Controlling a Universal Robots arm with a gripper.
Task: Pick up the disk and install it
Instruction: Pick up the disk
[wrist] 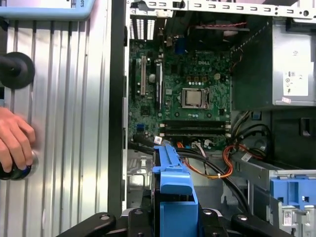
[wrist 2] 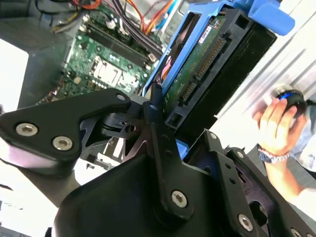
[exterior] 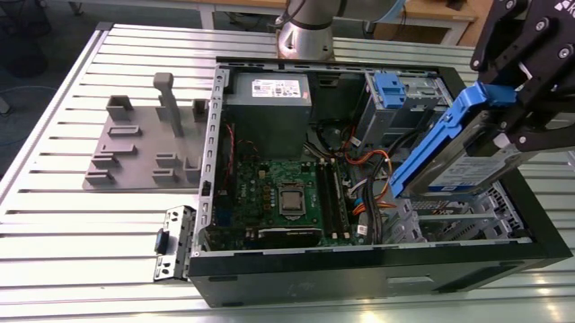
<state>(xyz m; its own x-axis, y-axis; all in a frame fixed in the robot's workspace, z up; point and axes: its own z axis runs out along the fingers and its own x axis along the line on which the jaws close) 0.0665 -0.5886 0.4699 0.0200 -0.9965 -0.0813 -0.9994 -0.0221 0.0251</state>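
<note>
The gripper (exterior: 508, 125) clamps the disk (exterior: 464, 166), a silver drive with a blue frame, tilted above the open case (exterior: 359, 272).

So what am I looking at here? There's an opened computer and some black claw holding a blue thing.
It is a robot arm at the far edge of a ribbed metal table. The exterior view comes from a camera off the arm; the two wrist views come from cameras riding near its claw, the gripper. The gripper is shut on the disk, a silver hard drive in a blue frame, held tilted above the open computer case, whose green motherboard is exposed. A grey fixture plate lies beside the case. Both wrist views catch a person's hand.
</note>
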